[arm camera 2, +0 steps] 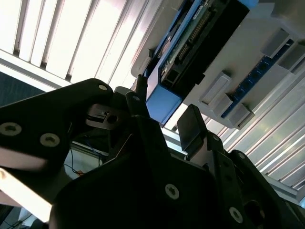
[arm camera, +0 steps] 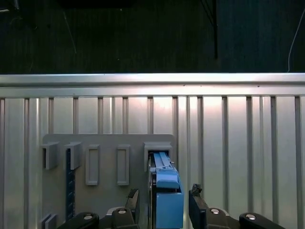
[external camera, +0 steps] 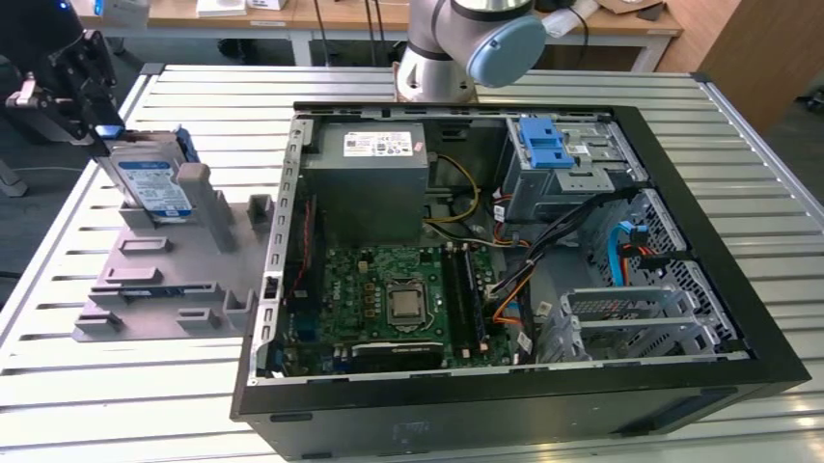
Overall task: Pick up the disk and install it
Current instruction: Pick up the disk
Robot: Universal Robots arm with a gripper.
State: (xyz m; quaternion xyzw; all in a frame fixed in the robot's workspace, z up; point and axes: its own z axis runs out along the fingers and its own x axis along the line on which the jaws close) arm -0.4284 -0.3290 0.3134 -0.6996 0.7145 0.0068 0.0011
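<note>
Claw [arm camera: 163, 192]: hanging part open over the disk [arm camera: 167, 210], one finger [arm camera: 133, 205] sitting on each side of it, not gripping anything as far as I'm seeing
Whereabouts: it's standing on edge in a slot of the grey holder [external camera: 168, 280], out on the slatted bench [external camera: 618, 82] at the exterior view's left, well apart from the open PC case [external camera: 515, 405]
Contact: in both wrist views thin gaps are showing between fingers and drive, so I'm reckoning nothing is touching
Weight: I'm guessing it's handling dense for its size, metal body, totally stiff
Surface: bare metal is looking slick; the blue carrier frame [arm camera 2: 164, 102] is probably offering better bite
Fragility: I'm treating it as shock-sensitive, and the exposed circuit-board side [arm camera 2: 190, 33] isn't wanting any squeezing
Where to grab: I'm thinking the upper end sticking out of the holder, pads landing squarely so it isn't twisting in the slot
</note>
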